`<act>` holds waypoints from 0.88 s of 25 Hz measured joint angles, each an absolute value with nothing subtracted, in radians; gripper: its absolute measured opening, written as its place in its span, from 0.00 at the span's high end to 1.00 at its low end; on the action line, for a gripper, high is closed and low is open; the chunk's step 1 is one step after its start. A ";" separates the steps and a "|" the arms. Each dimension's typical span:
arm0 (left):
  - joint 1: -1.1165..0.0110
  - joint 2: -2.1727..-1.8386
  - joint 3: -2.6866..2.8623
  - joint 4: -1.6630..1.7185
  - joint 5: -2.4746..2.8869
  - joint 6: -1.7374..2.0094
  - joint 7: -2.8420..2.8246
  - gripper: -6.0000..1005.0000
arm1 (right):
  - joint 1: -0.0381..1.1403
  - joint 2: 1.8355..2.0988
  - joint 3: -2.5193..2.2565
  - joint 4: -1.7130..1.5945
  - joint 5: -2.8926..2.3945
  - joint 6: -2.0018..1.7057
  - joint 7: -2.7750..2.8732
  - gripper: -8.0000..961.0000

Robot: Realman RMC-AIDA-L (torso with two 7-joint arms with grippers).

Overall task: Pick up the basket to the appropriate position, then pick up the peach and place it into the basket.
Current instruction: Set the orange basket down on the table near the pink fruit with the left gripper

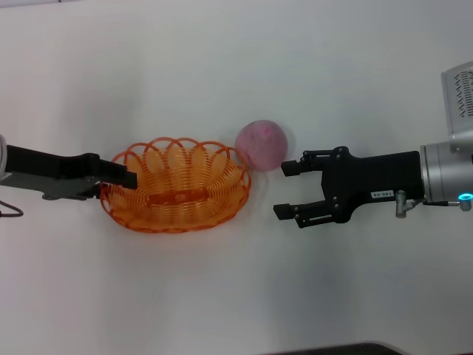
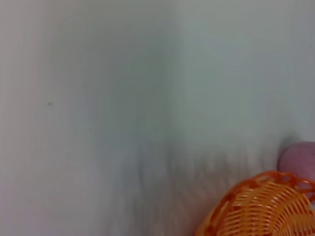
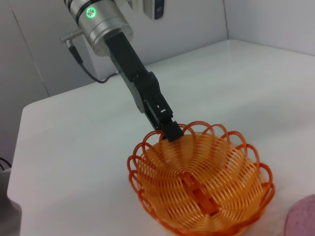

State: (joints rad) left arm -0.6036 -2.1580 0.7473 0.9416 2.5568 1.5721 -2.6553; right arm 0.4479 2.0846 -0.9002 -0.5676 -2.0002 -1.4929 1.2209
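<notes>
In the head view, the basket [image 1: 177,185] is seen resting on the white table [image 1: 222,66], a little to the left of the middle. Its left rim is being let go by the left gripper [image 1: 122,177], whose dark fingers are opening around the scalloped wire edge; the left arm reaches in from the left border. The peach [image 1: 262,145] is seen just beside the basket's far right rim, either touching it or nearly so, and resting on the table outside the basket. The right gripper [image 1: 284,188] is held to the right of the basket and just beside the peach, with its two fingers spread apart and nothing between them. Its upper finger lies close to the peach without clearly touching it.

In the left wrist view, only part of the basket [image 2: 263,206] is shown at one corner, with a small piece of the peach [image 2: 300,157] just beyond its rim. The rest is filled by the bare table [image 2: 123,98]. The gripper's own fingers are not shown here.

In the right wrist view, the basket [image 3: 202,182] is seen upright on the table [image 3: 74,162], and the left gripper [image 3: 170,130] is opening at its far rim. An edge of the peach [image 3: 302,219] is caught at the corner, beside the basket.
</notes>
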 joint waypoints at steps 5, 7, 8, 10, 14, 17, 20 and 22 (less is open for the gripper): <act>-0.603 -2.152 0.747 0.942 2.557 1.575 -2.651 0.49 | 0.449 2.086 -0.900 -0.568 -2.000 -1.493 1.221 0.13; -0.602 -2.149 0.745 0.948 2.556 1.579 -2.631 0.40 | 0.450 2.086 -0.901 -0.568 -2.000 -1.493 1.221 0.13; -0.602 -2.146 0.742 0.952 2.556 1.579 -2.620 0.36 | 0.450 2.086 -0.901 -0.568 -2.000 -1.493 1.221 0.13; -0.600 -2.137 0.737 0.955 2.552 1.577 -2.600 0.29 | 0.450 2.086 -0.902 -0.568 -2.000 -1.494 1.221 0.13; -0.577 -2.110 0.721 0.961 2.481 1.566 -2.486 0.15 | 0.449 2.086 -0.902 -0.568 -2.000 -1.494 1.221 0.13; -0.556 -2.101 0.663 0.957 2.396 1.577 -2.310 0.10 | 0.450 2.086 -0.901 -0.568 -1.999 -1.493 1.220 0.13; -0.520 -2.097 0.626 0.958 2.296 1.650 -2.000 0.11 | 0.452 2.086 -0.900 -0.568 -1.999 -1.495 1.220 0.13; -0.485 -2.096 0.618 0.960 2.246 1.692 -1.799 0.11 | 0.453 2.086 -0.900 -0.568 -1.998 -1.497 1.220 0.13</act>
